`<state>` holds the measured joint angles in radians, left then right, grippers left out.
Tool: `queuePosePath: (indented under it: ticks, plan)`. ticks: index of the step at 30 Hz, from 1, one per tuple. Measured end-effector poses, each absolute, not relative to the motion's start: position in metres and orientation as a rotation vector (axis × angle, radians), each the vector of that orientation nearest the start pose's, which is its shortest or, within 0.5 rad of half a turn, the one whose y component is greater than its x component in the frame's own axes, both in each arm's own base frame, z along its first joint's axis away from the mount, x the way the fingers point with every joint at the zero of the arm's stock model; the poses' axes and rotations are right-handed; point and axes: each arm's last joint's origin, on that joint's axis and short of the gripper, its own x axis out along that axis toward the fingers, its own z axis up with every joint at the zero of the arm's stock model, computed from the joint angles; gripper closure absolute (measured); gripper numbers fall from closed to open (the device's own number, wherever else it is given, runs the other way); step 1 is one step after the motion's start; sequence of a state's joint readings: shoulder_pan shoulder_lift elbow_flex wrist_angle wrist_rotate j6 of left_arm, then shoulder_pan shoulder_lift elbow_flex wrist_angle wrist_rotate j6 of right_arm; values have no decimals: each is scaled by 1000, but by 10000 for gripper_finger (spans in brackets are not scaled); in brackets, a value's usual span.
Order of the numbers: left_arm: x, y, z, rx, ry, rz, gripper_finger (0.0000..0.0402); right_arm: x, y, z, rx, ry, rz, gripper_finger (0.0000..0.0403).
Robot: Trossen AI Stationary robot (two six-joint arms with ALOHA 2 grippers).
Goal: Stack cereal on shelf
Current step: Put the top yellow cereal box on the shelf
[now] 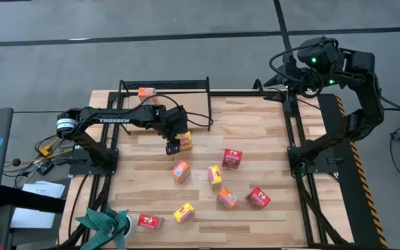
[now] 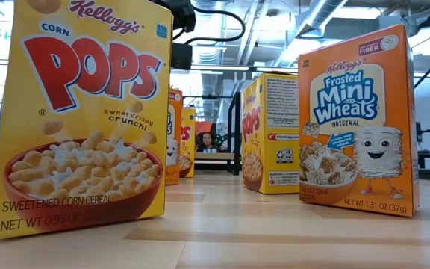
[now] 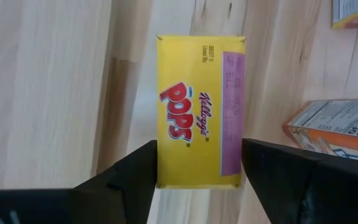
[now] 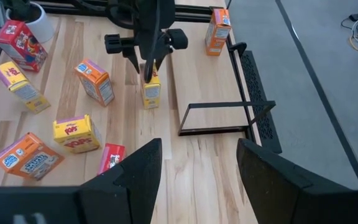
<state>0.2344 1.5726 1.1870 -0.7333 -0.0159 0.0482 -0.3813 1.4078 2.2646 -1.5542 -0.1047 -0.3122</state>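
Dark left pincer (image 3: 197, 165) pointing straight down, fingers flanking yellow cereal box (image 3: 201, 111), grip uncertain

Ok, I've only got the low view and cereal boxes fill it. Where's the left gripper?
Observer: The left gripper is down over a standing yellow Pops box, left of the table's middle.
Operator: And the right one?
Observer: The right gripper waits open and empty at the far right corner.
Operator: Anything at the shelf?
Observer: One orange box stands at the left end of the shelf.
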Motion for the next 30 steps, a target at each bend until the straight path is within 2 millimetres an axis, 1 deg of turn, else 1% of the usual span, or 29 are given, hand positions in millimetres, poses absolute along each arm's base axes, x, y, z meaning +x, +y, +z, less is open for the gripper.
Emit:
queuePosePath:
  ticks: [13, 26, 28, 30]
  plan:
    - [306, 74, 245, -65, 1094, 199, 200, 155, -59, 526, -132, 713, -156, 171]
    - [306, 73, 245, -77, 1091, 189, 261, 155, -59, 526, -132, 713, -156, 171]
    - [307, 73, 248, -87, 1088, 196, 264, 155, -59, 526, -132, 713, -156, 171]
    - [308, 74, 254, -85, 1074, 196, 266, 155, -59, 526, -132, 712, -156, 171]
